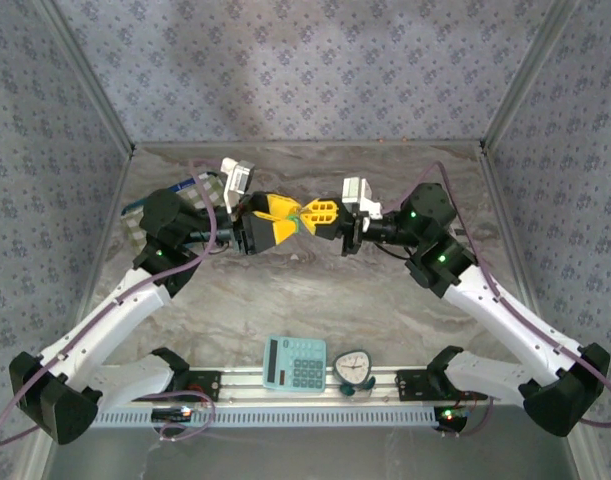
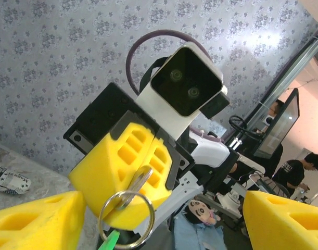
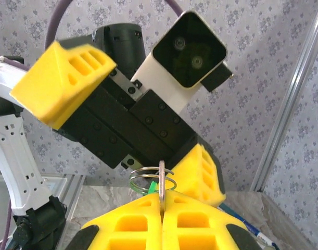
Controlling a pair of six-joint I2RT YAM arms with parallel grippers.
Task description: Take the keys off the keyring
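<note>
**A:** Where is the ring?

**B:** In the air over the middle of the table (image 1: 285, 310), between the two arms. The right gripper (image 3: 162, 208) has its fingers (image 3: 200, 226) pressed together on a key (image 3: 162, 182), pinching its flat sides. The ring (image 2: 101, 219) hangs off that key just past the tips, and a green tag (image 2: 111, 240) dangles below it.

**A:** And the left gripper?

**B:** The left gripper (image 1: 281, 222) faces the right one nose to nose. Its fingers (image 2: 34, 221) are spread wide, one on either side of the ring, and as far as I can see they touch nothing.

**A:** How will the thing handle?

**B:** It looks light, so weight should be no trouble. But it is hard, smooth metal and may slide or twist in a pinch. The ring is thin, springy wire wound in a coil. I'd expect the key to need walking round the coil rather than pulling straight off. The ring also looks loose on the key, so it will likely swing away when nudged.

**A:** Where should the left take hold?

**B:** Across the ring's flat faces, on the side away from the key, so the wire's end stays free. I cannot see where that end lies. The right's hold on the flat of the key looks sound and should give leverage for turning.

**A:** Are there more keys on it?

**B:** I cannot tell.
</note>
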